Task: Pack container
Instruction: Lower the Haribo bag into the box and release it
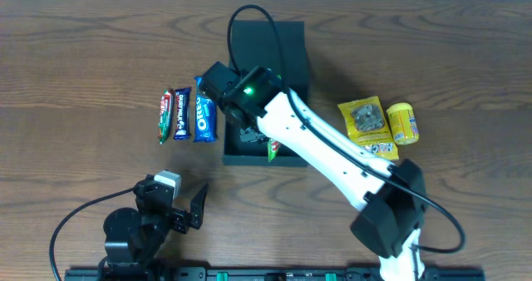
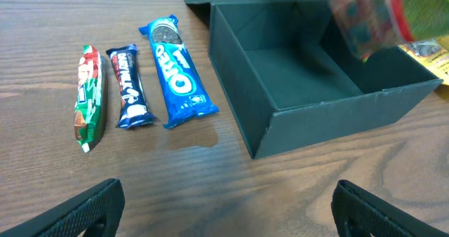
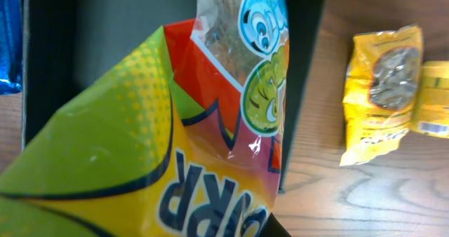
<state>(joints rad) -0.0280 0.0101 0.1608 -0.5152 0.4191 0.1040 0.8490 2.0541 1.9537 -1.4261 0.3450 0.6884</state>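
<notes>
**A:** Why are three bars lined up just left of the container (image 1: 266,44)?

**B:** I'd say they are laid out as a queue. A green-and-red bar (image 1: 165,115) lies farthest from the container, then a Dairy Milk bar (image 1: 181,113), and an Oreo packet (image 1: 204,115) is nearest its left wall. They lie side by side and flat on the bench (image 1: 75,73), so each is easy to pick. The container sits mid-bench with its flap lid folded back on the far side, which leaves the mouth clear from above.

**A:** And the right arm (image 1: 324,152) reaching over it?

**B:** It holds a snack bag (image 3: 140,146) above the open mouth. The bag is yellow, green and red with cartoon faces. Judging by that position, it is about to go in. The floor of the container looks bare in the left wrist view.

**A:** What lies right of the container?

**B:** A yellow packet (image 1: 364,119), with a smaller yellow pack (image 1: 403,123) beside it. Neither is packed yet.

**A:** What about the fingers?

**B:** The left fingers (image 2: 91,209) are spread wide and hold nothing, on the near side of the container, well apart from it. The right fingers are hidden behind the bag. Since the bag hangs in the air, I judge them clamped on it.
</notes>
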